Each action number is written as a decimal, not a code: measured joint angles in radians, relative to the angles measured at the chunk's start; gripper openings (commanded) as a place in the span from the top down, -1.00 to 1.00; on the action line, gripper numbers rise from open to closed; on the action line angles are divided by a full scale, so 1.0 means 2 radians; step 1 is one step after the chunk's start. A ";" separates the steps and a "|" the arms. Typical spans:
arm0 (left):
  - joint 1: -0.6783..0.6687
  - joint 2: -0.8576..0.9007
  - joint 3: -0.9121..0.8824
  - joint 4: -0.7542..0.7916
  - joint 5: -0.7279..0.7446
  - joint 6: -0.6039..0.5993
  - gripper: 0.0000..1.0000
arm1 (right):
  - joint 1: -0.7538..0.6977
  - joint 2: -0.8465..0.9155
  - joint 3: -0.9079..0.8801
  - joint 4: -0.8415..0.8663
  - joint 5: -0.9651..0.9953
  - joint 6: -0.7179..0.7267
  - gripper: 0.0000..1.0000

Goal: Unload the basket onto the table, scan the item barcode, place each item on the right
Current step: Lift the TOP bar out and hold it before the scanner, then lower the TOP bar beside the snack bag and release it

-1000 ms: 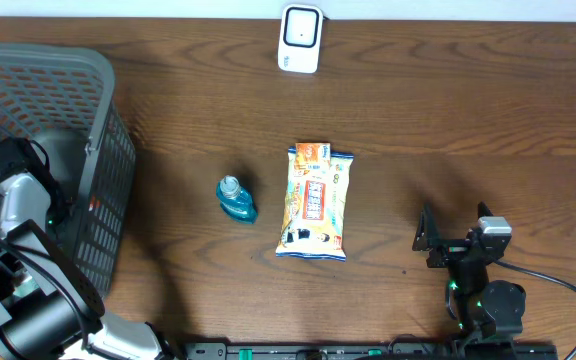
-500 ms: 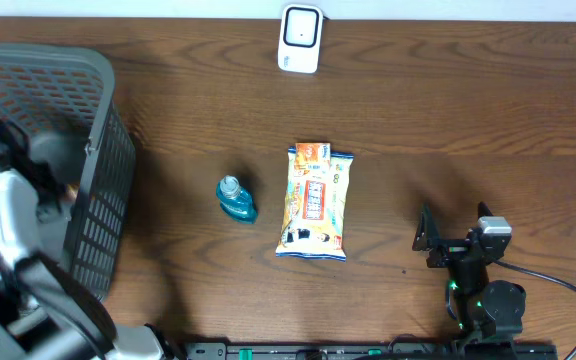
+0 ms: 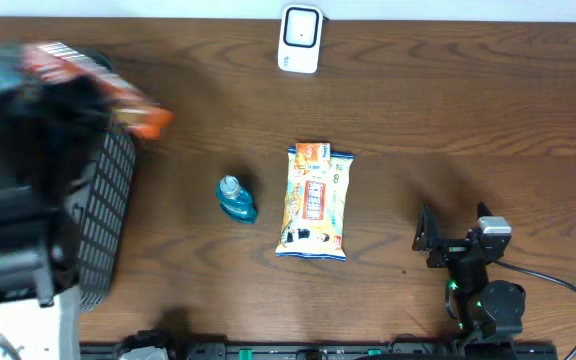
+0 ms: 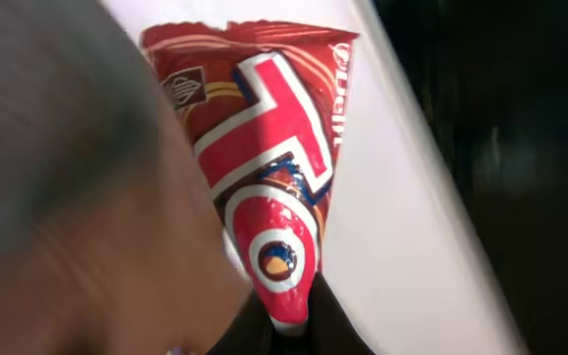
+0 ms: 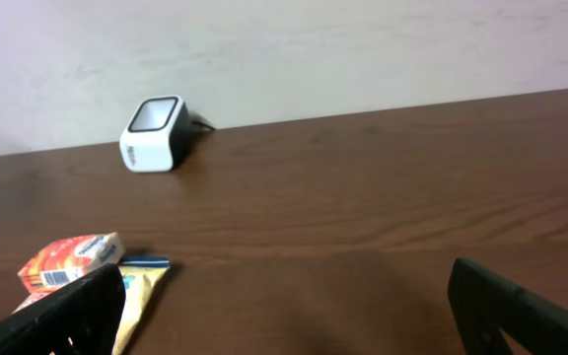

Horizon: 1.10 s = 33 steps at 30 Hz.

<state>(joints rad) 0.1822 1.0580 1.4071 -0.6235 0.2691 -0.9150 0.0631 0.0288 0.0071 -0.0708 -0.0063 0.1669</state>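
— Where's my left hand (image 4: 289, 323)?
— Lifted high above the plastic mesh basket (image 3: 103, 215), far left, clamped tight on a glossy red snack packet (image 4: 264, 177) by its pointed end.
— My right hand (image 3: 434, 240)?
— Low, near right of the table (image 3: 418, 120), spread wide, empty.

From above, the overhead camera looks straight down on the table (image 3: 418, 110), wide enough to take in the far edge at 12 o'clock and the near edge at 6. The right wrist camera sits low near 5 o'clock, facing 12 across the wood to the wall (image 5: 363, 49). It shares the scanner (image 3: 300, 38) and the yellow snack pack (image 3: 314, 202) with the overhead. The left wrist camera is very close on a red packet (image 4: 264, 197), with blurred edges.
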 measured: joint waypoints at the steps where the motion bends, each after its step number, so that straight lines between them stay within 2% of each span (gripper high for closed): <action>1: -0.051 0.010 0.000 0.000 0.007 0.027 0.85 | 0.000 0.000 0.000 0.000 0.000 0.000 -0.98; 4: -0.180 0.049 -0.001 0.000 -0.013 0.093 0.85 | 0.000 0.000 0.000 0.000 0.000 0.000 -0.99; 7: -0.283 0.095 -0.001 0.002 -0.042 0.131 0.85 | 0.000 0.000 0.000 0.000 0.001 0.000 -0.98; 9: -0.352 0.144 -0.001 0.004 -0.054 0.145 0.84 | 0.000 0.000 0.000 0.000 0.001 0.000 -0.98; 12: -0.414 0.218 -0.001 0.026 -0.065 0.156 0.85 | 0.000 0.000 0.000 0.000 0.001 0.000 -0.98; 17: -0.474 0.342 -0.001 0.062 -0.072 0.162 0.84 | 0.000 0.000 0.000 0.000 0.001 0.000 -0.99; 25: -0.498 0.453 -0.002 0.076 -0.072 0.162 0.82 | 0.000 0.000 0.000 0.000 0.001 0.000 -0.99; 27: -0.498 0.462 -0.002 0.085 -0.072 0.158 0.70 | 0.000 0.000 0.000 0.000 0.001 0.000 -0.99; 30: -0.498 0.467 -0.002 0.105 -0.072 0.143 0.24 | 0.000 0.000 0.000 0.000 0.001 0.000 -0.98; 31: -0.498 0.467 -0.002 0.116 -0.072 0.131 0.19 | 0.000 0.000 0.000 0.000 0.001 0.000 -0.99; 32: -0.498 0.467 -0.002 0.121 -0.072 0.125 0.00 | 0.000 0.000 0.000 0.000 0.001 0.000 -0.99; 33: -0.498 0.467 -0.002 0.122 -0.072 0.117 -0.09 | 0.000 0.000 0.000 0.000 0.001 0.000 -0.99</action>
<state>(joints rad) -0.8135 1.9919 1.4021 -0.3801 0.1253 -0.6804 0.0635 0.0288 0.0071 -0.0708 -0.0048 0.1665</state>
